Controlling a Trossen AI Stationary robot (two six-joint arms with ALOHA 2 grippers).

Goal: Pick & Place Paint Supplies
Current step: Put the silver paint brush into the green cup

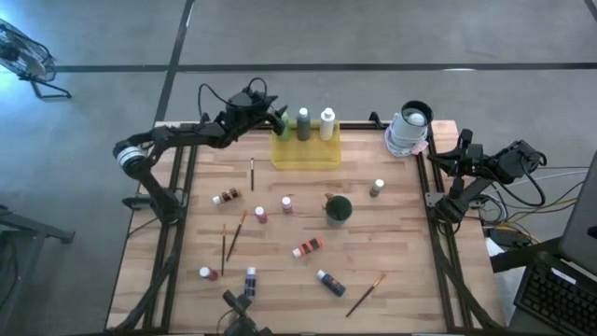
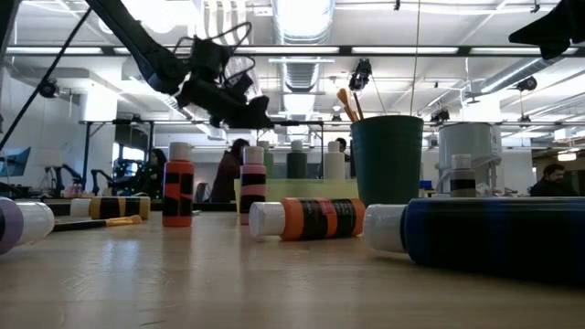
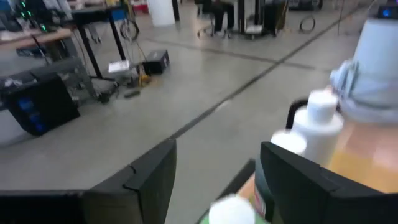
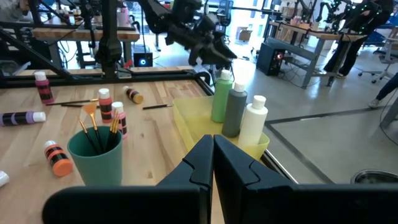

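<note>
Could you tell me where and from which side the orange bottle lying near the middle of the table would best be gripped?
The orange bottle lies on its side, clear of its neighbours, white cap toward the left. I would come straight down from above and close the fingers across its round body at mid-length, not on the cap, jaws set square to its long axis.

Three bottles (image 1: pixel 303 124) upright in the yellow tray (image 1: pixel 306 156), other bottles (image 1: pixel 308 247) and brushes (image 1: pixel 236 235) scattered on the table
</note>
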